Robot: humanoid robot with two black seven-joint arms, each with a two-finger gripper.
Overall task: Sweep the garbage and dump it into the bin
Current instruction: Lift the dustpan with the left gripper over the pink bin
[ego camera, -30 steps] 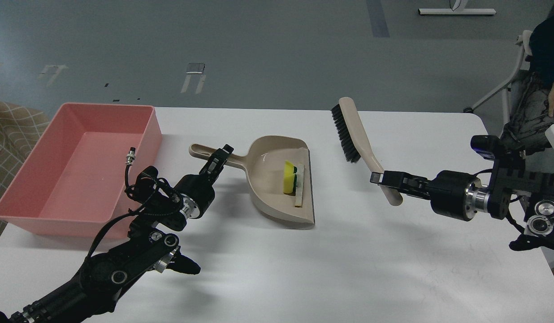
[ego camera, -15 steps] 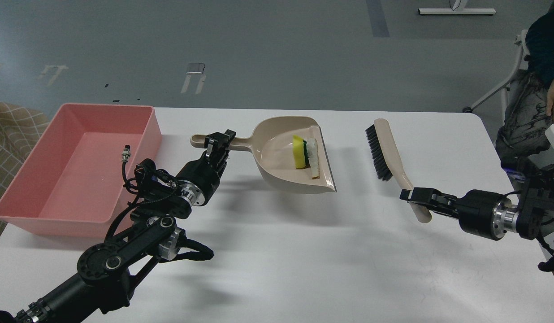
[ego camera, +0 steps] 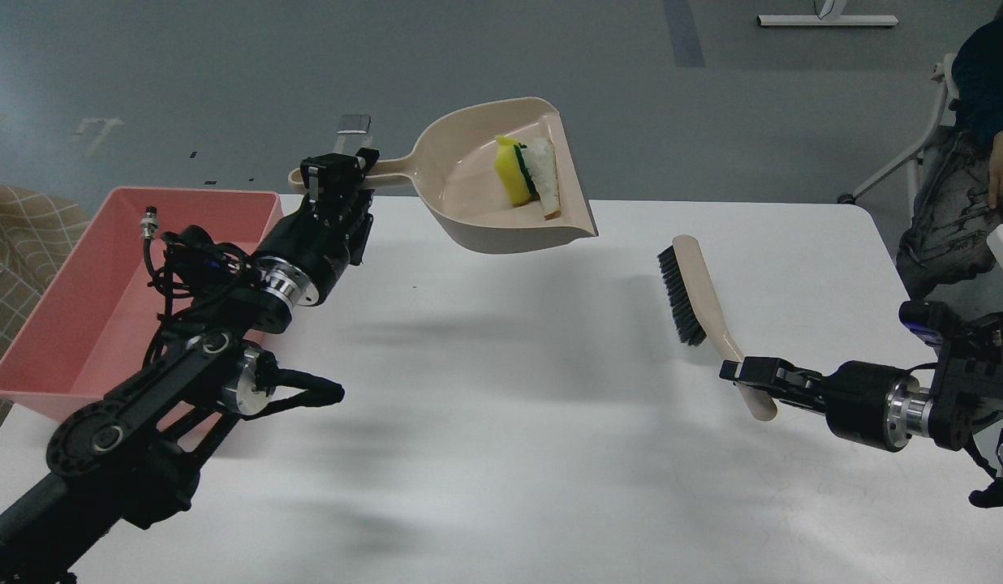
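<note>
My left gripper [ego camera: 337,173] is shut on the handle of the beige dustpan [ego camera: 469,199] and holds it well above the table, roughly level, its mouth to the right. In the pan lie the garbage: a yellow sponge scrap with a dark green layer [ego camera: 511,171] and a white wedge-shaped scrap [ego camera: 547,176] next to it. The pink bin [ego camera: 79,300] stands on the table at the far left, below and left of the pan. My right gripper [ego camera: 741,374] is shut on the handle of the beige brush [ego camera: 692,289], whose black bristles face left.
The white table [ego camera: 501,422] carries the bin at its left end. A person's arm and a chair [ego camera: 968,146] are beyond the table's right edge. A patterned cushion [ego camera: 15,235] is at the far left.
My left gripper has lifted the dustpan off the table and carried it up and to the left, garbage still inside. My right gripper has drawn the brush back to the right and lower.
</note>
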